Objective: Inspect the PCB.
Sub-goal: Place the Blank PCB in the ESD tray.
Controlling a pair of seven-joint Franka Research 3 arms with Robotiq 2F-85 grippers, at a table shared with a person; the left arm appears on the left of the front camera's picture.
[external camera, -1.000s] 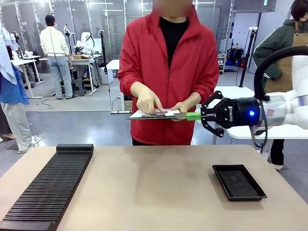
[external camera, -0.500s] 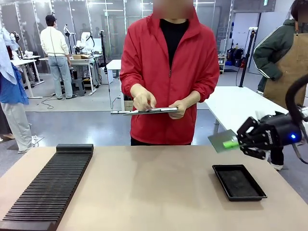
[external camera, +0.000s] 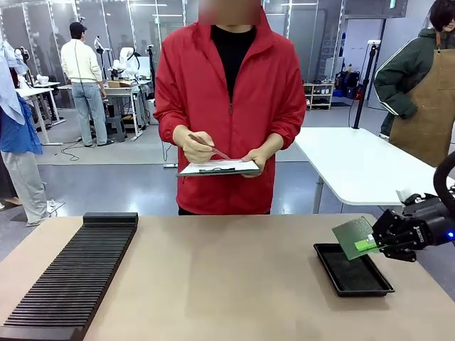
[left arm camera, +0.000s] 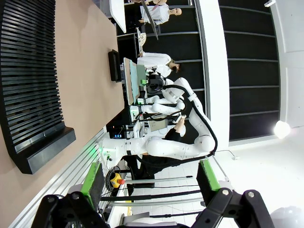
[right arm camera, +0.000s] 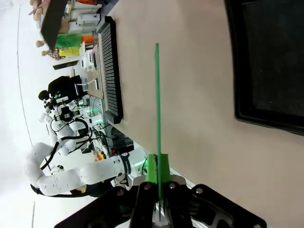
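Observation:
My right gripper (external camera: 368, 245) is shut on one edge of the PCB (external camera: 352, 236), a thin green board tilted up and hanging just above the black tray (external camera: 353, 270). In the right wrist view the PCB (right arm camera: 157, 104) shows edge-on as a thin green line rising from the right gripper (right arm camera: 157, 172), with the tray (right arm camera: 270, 61) beside it. My left gripper (left arm camera: 149, 183) is open with nothing between its green pads (left arm camera: 92, 183). Across the table a person holds a white-papered clipboard (external camera: 219, 167) and a pen.
A long black slotted rack (external camera: 71, 277) lies along the table's left side, also seen as the rack (left arm camera: 28, 80) in the left wrist view. Bare tabletop (external camera: 227, 277) spreads between rack and tray. A white table (external camera: 355, 167) stands behind on the right.
My right gripper has carried the PCB away from the person's clipboard, down and to the right, to just above the tray. The person has shifted left and now holds a pen over the clipboard.

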